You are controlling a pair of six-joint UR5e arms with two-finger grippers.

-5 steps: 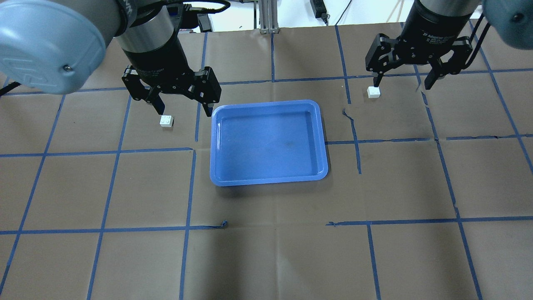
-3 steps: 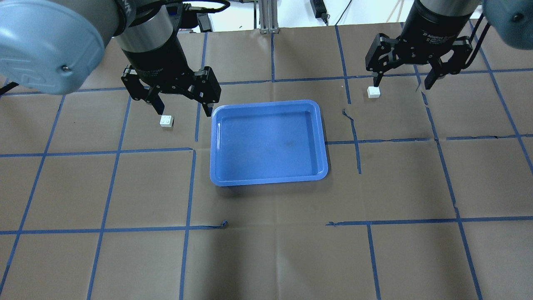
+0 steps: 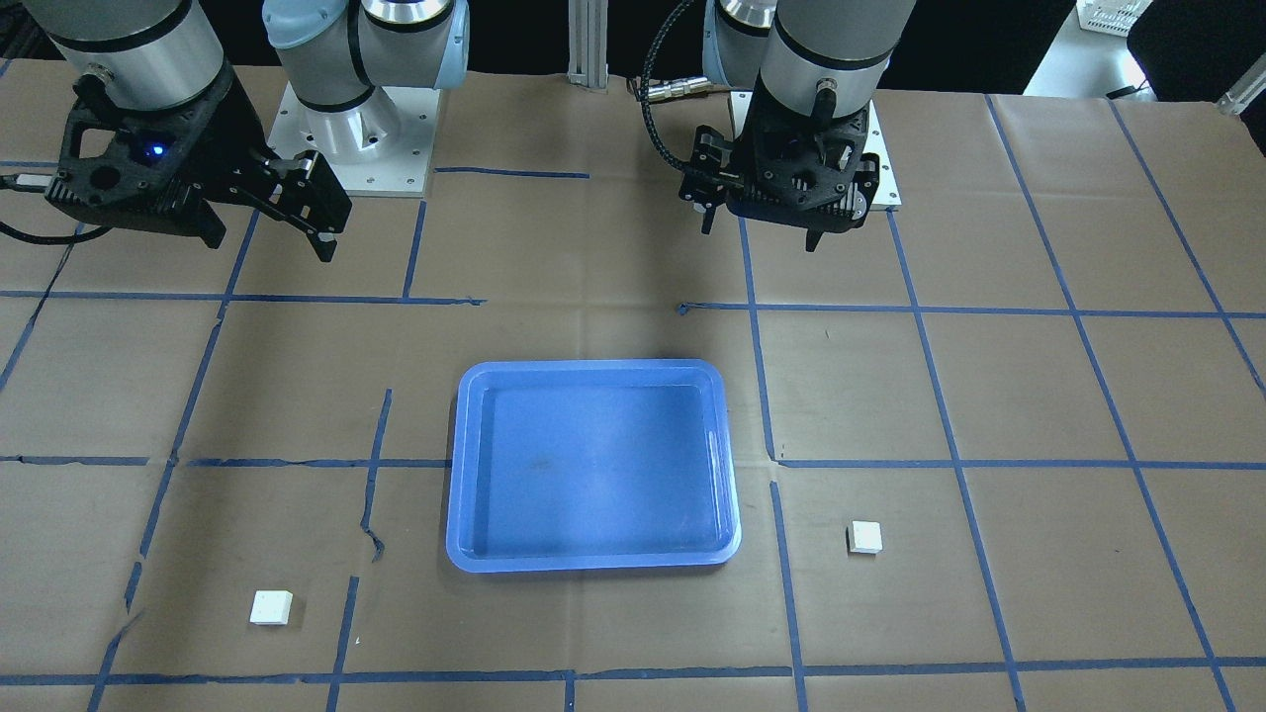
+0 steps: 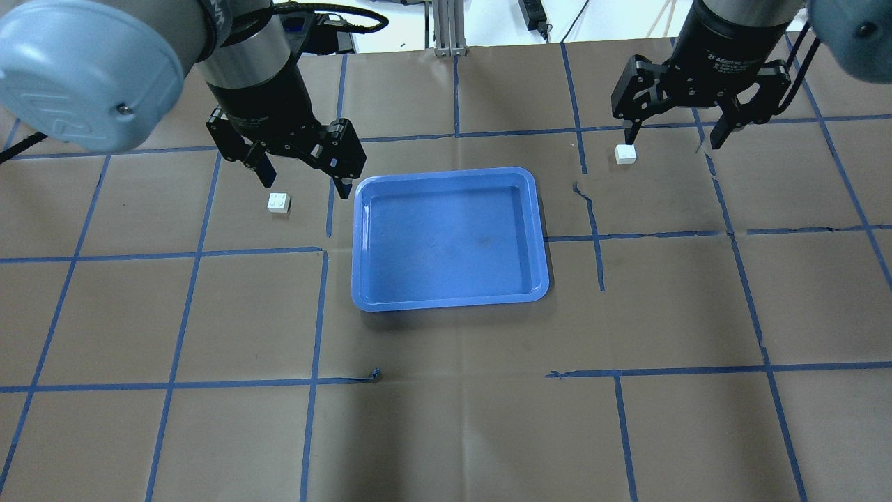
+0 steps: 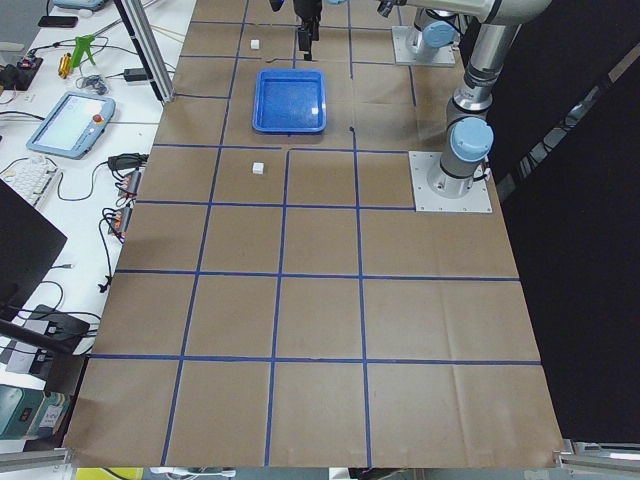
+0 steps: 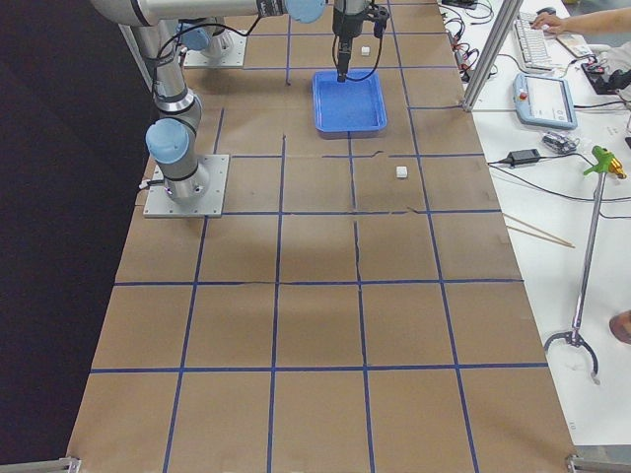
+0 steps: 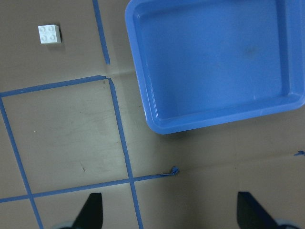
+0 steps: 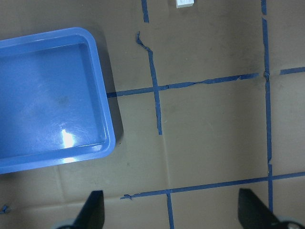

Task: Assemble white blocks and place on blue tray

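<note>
The left block (image 4: 279, 202) is a small white square with four round studs on top. It lies on my left, near the tray (image 4: 449, 304), and the right block (image 4: 626, 154), equally small and white, lies farther off on the other side. The tray is shallow, blue and round-cornered. My left gripper (image 4: 304, 187) and right gripper (image 4: 671, 142) both hang spread wide, gripping nothing. Brown paper (image 4: 453, 432) gridded with blue tape (image 4: 174, 383) covers the table. A white bench (image 5: 90, 60) alongside it carries a pendant (image 5: 70, 122).

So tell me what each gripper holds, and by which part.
Nothing. The left gripper and right gripper are open; the blocks lie loose on the table.
</note>
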